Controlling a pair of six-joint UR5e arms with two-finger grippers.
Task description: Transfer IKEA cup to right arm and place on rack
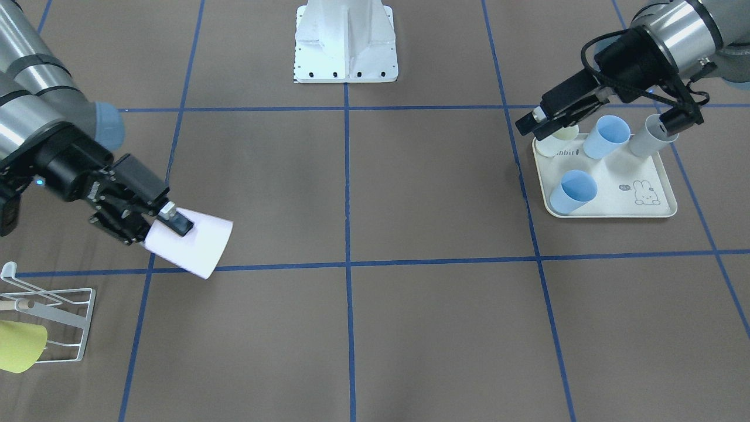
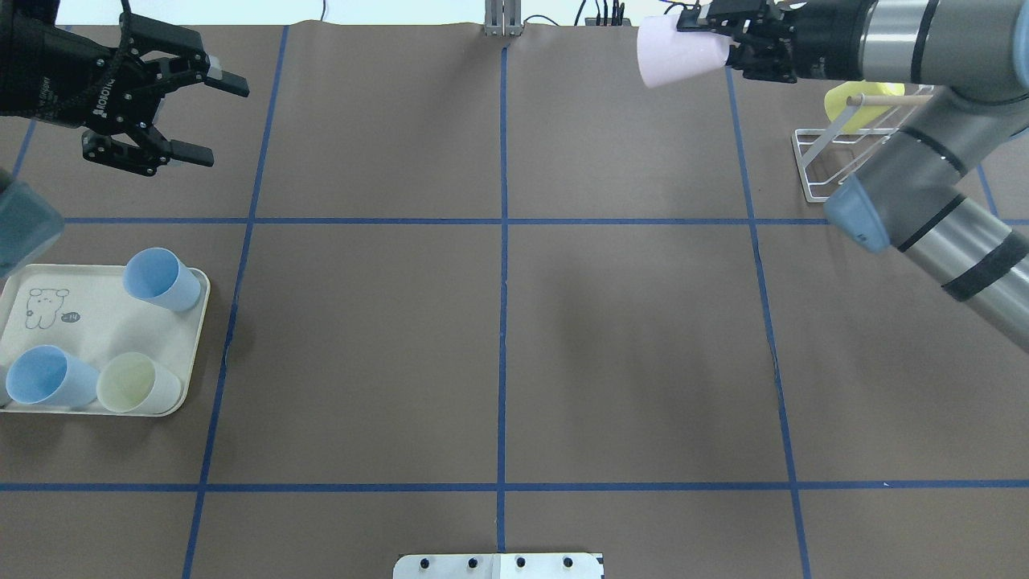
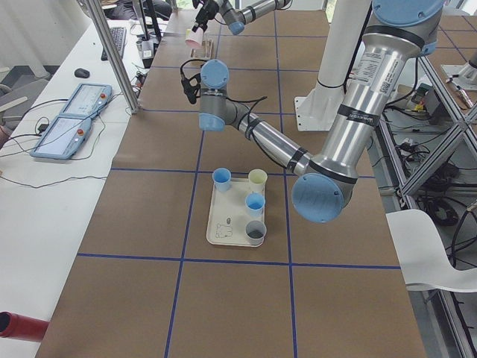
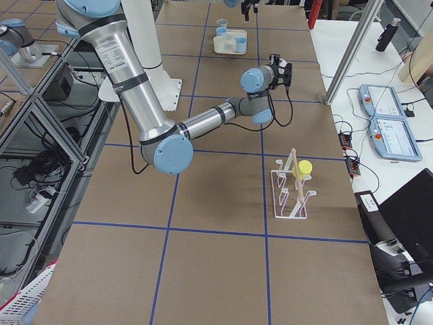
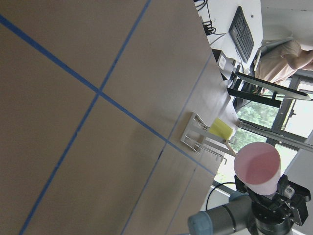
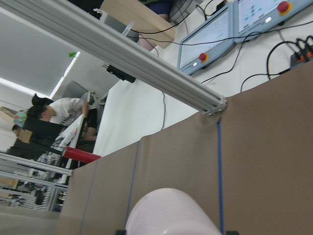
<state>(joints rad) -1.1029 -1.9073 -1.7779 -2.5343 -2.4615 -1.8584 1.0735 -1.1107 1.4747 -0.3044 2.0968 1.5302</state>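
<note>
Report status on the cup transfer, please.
Left gripper open, empty, near the tray. Right gripper shut on pink cup, held off the table. Rack not yet reached; yellow cup already on it.

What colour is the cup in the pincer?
The cup is pale pink, clearest in the overhead view.

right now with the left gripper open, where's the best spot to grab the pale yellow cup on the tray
Probably the rim, from above: the yellow cup stands upright, mouth open, so the left gripper can pinch its wall, one finger inside. Take the side away from the blue cup close beside it on the tray.
</note>
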